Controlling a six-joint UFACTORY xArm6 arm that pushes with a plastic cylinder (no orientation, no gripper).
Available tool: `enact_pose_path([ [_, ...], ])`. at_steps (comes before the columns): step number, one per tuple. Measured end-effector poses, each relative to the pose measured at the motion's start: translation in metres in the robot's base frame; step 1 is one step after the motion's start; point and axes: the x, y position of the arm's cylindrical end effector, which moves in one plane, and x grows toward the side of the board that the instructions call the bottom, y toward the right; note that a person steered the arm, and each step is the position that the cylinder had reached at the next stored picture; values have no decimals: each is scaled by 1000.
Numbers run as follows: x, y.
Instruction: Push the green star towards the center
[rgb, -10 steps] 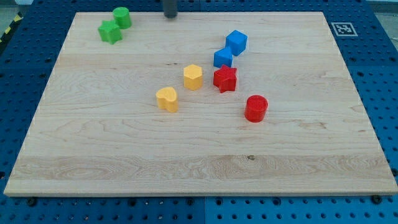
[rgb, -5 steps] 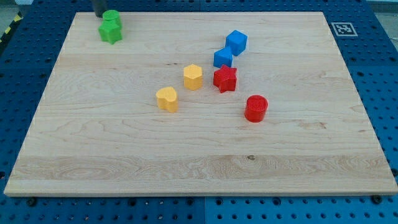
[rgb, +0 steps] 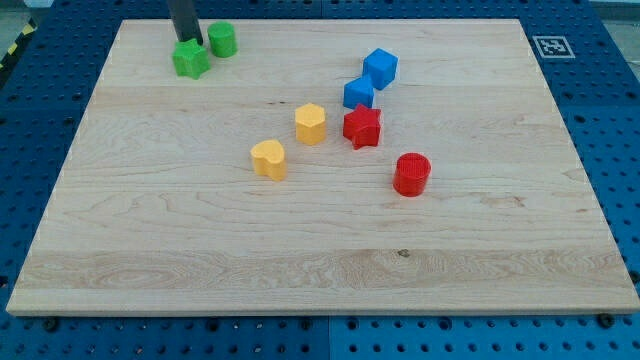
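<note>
Green star (rgb: 190, 60) near the wooden board's (rgb: 320, 270) top-left corner, my tip (rgb: 185, 44) touching its upper edge.
Squat and roughly symmetrical, it shows no clear long axis or heading. Green cylinder (rgb: 222, 40) sits just right of it. My rod carries no jaws to open or close.

My tip (rgb: 186, 43) sits near the top left corner of the wooden board (rgb: 300, 250), touching the back of the green star (rgb: 190, 60), and a round green block (rgb: 222, 40) stands just beside the star on the view's right. In the middle of the board there are two yellow blocks (rgb: 311, 124) (rgb: 268, 159), a red star (rgb: 362, 127) and a round red block (rgb: 411, 174). Two blue blocks (rgb: 380, 68) (rgb: 358, 94) stand close together just above the red star, and a small black and white tag (rgb: 551, 45) is past the board's top right corner.
</note>
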Motion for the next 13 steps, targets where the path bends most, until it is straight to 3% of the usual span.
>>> enact_pose_path([
  [5, 21, 20],
  [9, 30, -32],
  [11, 54, -34],
  [13, 44, -16],
])
